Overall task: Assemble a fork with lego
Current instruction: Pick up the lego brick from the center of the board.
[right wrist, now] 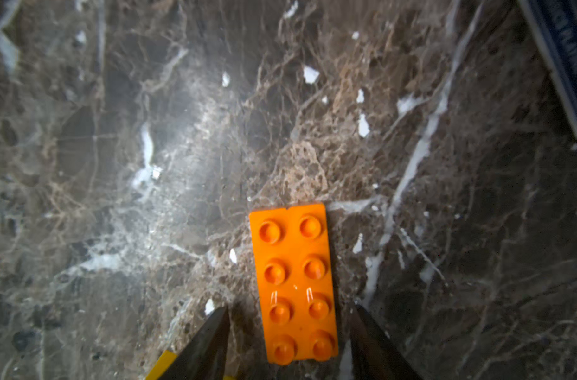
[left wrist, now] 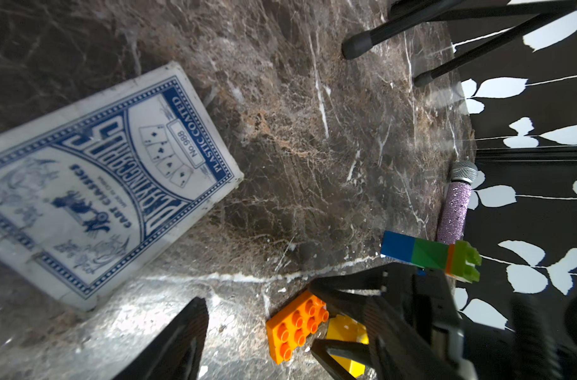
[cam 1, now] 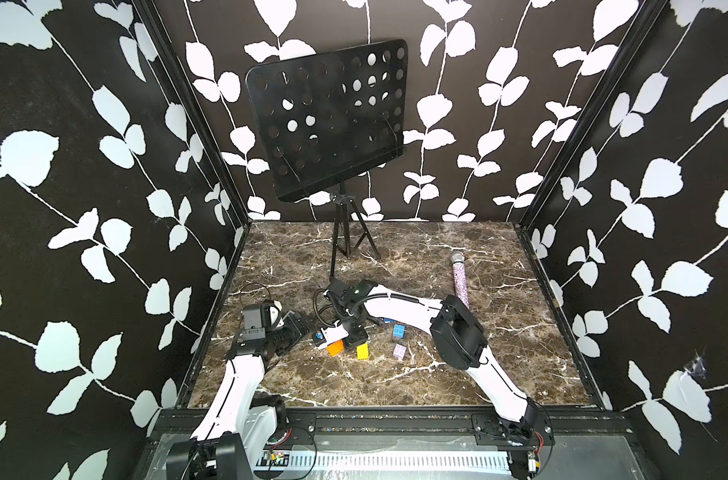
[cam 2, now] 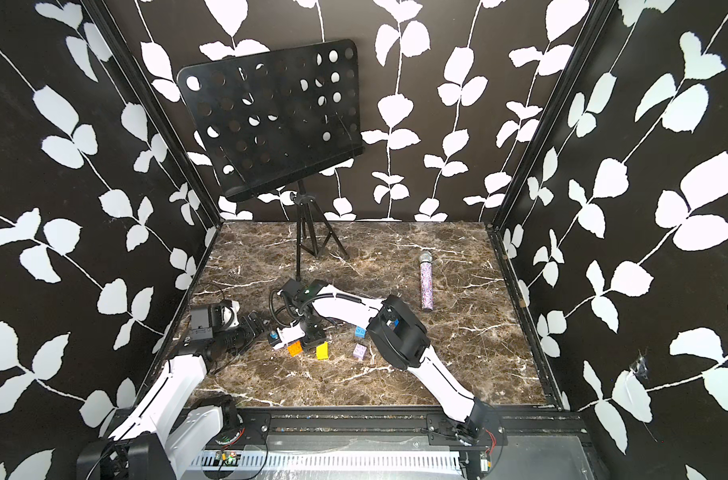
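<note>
As the right gripper (right wrist: 290, 317) hangs low over the marble tabletop (cam 1: 395, 386), its 2 dark fingertips (right wrist: 211, 339) stand apart on either side of the orange 2-by-4 brick (right wrist: 295, 279). A sliver of stone shows on each flank, so the claw is open and grips nothing yet. The brick lies flat, studs up, at lower centre of the right wrist view. The left gripper (cam 1: 292, 329), left of centre in a top view, looks open and empty too. The half-built fork (left wrist: 425, 253), a blue and green stem capped with orange and lime, shows at lower right of the left wrist view; whether it rests on the table cannot be told. A yellow brick (cam 1: 362, 351), a lilac brick (cam 1: 399, 351) and a light blue brick (cam 1: 398, 331) lie loose just right of the orange one.

The fingers sit near 1 end of the brick, so a squeeze there may swing it round instead of lifting it. The glossy stone looks slick enough to let it skate. The yellow brick, just beside 1 finger, could be knocked, and the card box (left wrist: 99, 184) lies near.

Brown marble veined in white fills the floor. Black walls (cam 1: 63, 208) printed with white leaves enclose it, with a black perforated music stand (cam 1: 329, 116) at upper centre and a glittery pink microphone (cam 1: 459, 278) right of centre.
</note>
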You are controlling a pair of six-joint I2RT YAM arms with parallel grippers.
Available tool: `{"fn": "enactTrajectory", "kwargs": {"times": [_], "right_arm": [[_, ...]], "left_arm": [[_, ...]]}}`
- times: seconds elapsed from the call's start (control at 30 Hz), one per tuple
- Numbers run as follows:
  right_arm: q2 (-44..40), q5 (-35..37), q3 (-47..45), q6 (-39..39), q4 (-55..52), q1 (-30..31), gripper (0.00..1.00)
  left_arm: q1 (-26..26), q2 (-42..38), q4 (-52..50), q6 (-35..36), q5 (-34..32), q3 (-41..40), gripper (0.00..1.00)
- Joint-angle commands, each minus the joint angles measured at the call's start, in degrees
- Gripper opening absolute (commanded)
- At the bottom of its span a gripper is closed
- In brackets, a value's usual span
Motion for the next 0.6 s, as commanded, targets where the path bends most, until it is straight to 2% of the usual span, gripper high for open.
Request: {"fn": "enactTrajectory", "kwargs": {"times": [0.0,0.17,0.3,0.37,0.57], "right_arm": [[2.4,0.8,3.0,1.2,-3.6,0.4,0.53],[2.3,1.0,2.1,1.8,-3.8,0.5,0.43],[2.4,1.0,2.6,2.1,-4.7,0.4,0.25],[1.9,0.0,3.0,2.7,-4.7,0.4,0.2],[-5.0,-6.4,2.3,6.6,-0.2,-0.5,0.16]], "left_arm": [[0.4,-1.0,0.5,0.6,1.0,-1.1,0.77],[0.5,-0.9,0.9,0.6,0.7,-1.4,0.77],[0.5,-0.3,1.2,0.7,1.0,-1.3,0.77],[0.5,-0.6,0.6,1.2,1.2,-1.2,0.77],[0.6,-2.5,0.3,0.5,1.4,-0.3,0.77]]}}
